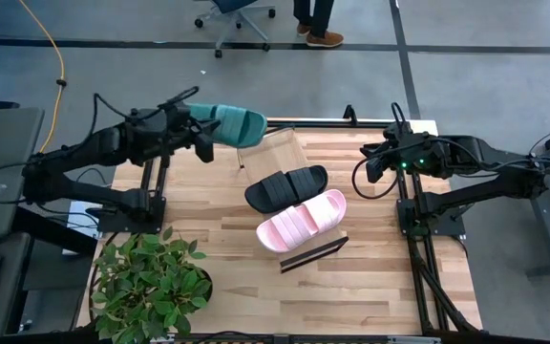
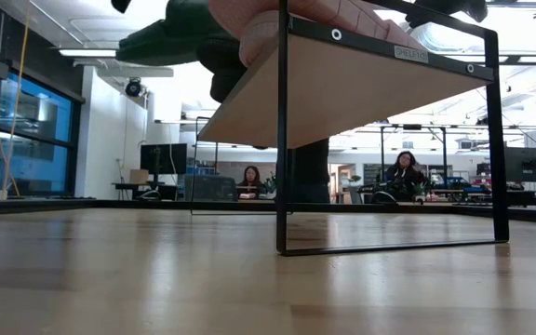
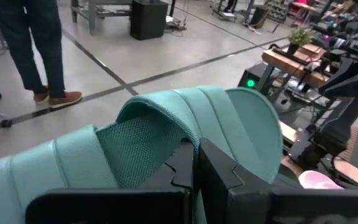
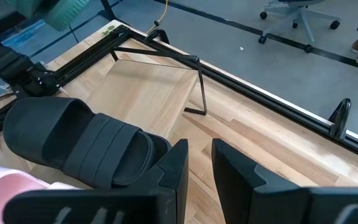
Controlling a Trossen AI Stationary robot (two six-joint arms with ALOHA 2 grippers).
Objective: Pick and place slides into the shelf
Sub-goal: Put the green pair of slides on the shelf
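Last of three slides in hand, two already on the shelf (image 1: 277, 153): black slide (image 1: 285, 186) across the middle of the board, pale pink slide (image 1: 303, 221) just beside it toward the near end rail. Far end of the board bare, light wood showing next to the black slide, clearly the spot left for the third. Green slide (image 1: 227, 121) held aloft by the left gripper (image 1: 201, 141), above the table's far edge and just short of that bare end; fingers (image 3: 219, 171) pinching the sandal at its strap, one slipped under the ribbed band, seen plainly in the left wrist view. Right gripper (image 4: 199, 163) parked over the table's right side, near the black slide but apart from it, fingers standing slightly parted with nothing between them. Carry step under way, placement not yet done. Next move, by the look of it: bring the green slide over the empty end, turn it to lie parallel with the other two, lower until the sole rests flat on the wood, then release. Little room to spare beside the black slide and the end rail, so care with alignment.
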